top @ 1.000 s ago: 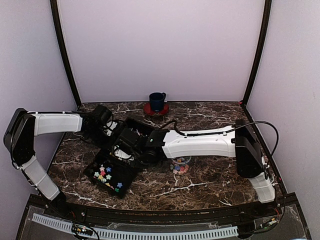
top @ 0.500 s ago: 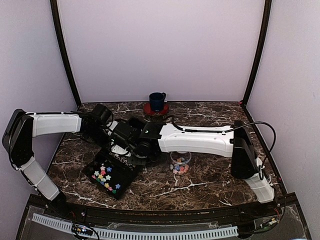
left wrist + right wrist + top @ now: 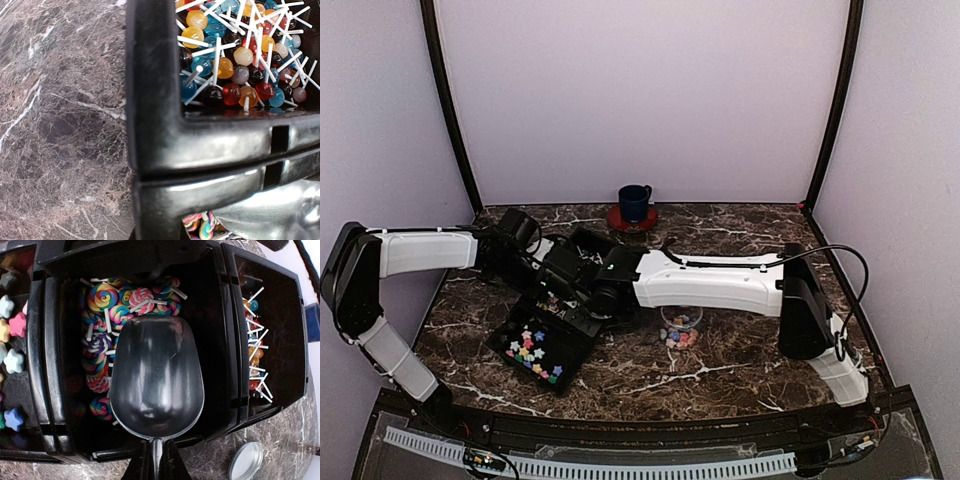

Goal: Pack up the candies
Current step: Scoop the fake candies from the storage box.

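Stretched leftward over the table (image 3: 740,370), the right gripper (image 3: 156,460) clamps the handle of the scoop (image 3: 156,380) above the candies (image 3: 102,297) (swirled lollipops) in the black tray (image 3: 215,340), the left gripper (image 3: 532,255) closed at its far edge.

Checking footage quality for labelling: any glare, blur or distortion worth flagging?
Right wrist: soft glare inside the scoop, bin walls bowed by the lens. Left wrist: bright streak on the glossy bin rim, lollipops sharp. Top external: even light, star candies coarse.
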